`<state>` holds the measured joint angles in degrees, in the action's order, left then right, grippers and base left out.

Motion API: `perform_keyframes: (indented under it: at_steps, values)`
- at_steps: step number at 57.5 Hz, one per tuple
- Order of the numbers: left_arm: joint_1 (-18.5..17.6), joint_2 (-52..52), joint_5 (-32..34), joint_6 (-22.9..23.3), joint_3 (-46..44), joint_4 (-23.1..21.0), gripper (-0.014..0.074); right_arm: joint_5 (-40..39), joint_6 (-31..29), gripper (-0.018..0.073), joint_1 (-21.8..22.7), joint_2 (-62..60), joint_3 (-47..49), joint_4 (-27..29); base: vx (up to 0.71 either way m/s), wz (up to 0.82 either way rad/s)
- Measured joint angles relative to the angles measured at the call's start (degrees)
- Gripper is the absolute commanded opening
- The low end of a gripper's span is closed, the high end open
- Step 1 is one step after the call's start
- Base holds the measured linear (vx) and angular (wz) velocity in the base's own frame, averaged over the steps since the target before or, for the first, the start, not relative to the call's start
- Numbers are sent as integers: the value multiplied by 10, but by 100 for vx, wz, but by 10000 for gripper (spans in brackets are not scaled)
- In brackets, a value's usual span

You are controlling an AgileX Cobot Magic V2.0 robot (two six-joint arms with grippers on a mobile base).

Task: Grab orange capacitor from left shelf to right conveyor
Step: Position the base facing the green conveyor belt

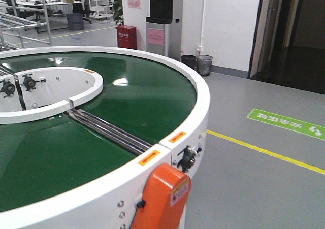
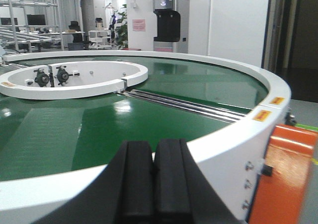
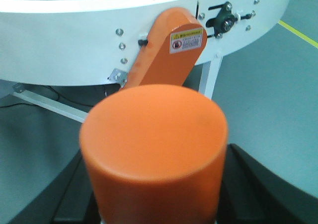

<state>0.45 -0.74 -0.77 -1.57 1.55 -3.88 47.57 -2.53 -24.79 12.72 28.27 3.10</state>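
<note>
The orange capacitor (image 3: 154, 134) fills the right wrist view, standing upright with its rounded top toward the camera. My right gripper (image 3: 154, 189) is shut on it, a black finger (image 3: 251, 184) on each side. It hangs over grey floor, outside the white outer wall (image 3: 64, 40) of the right conveyor (image 1: 127, 102). My left gripper (image 2: 153, 157) is shut with nothing in it, just outside the conveyor's white rim (image 2: 233, 134) and facing across the green belt. The left shelf is partly in view.
An orange guard panel (image 1: 162, 198) is bolted to the conveyor's outer wall and also shows as the guard (image 3: 169, 50) just past the capacitor. Steel rollers (image 1: 111, 130) cross the belt. Two bins (image 1: 204, 64), a dispenser (image 1: 163, 21) and a yellow floor line (image 1: 264, 150) lie beyond.
</note>
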Motion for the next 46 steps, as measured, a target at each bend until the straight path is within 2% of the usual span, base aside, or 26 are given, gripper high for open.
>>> perform_keyframes:
  at_steps: [15, 46]
  values:
    - [0, 0, 0, 0, 0, 0, -6, 0, 0, 270, 0, 0, 0, -1, 31, 31]
    - [0, 0, 0, 0, 0, 0, -6, 0, 0, 270, 0, 0, 0, -1, 21, 51]
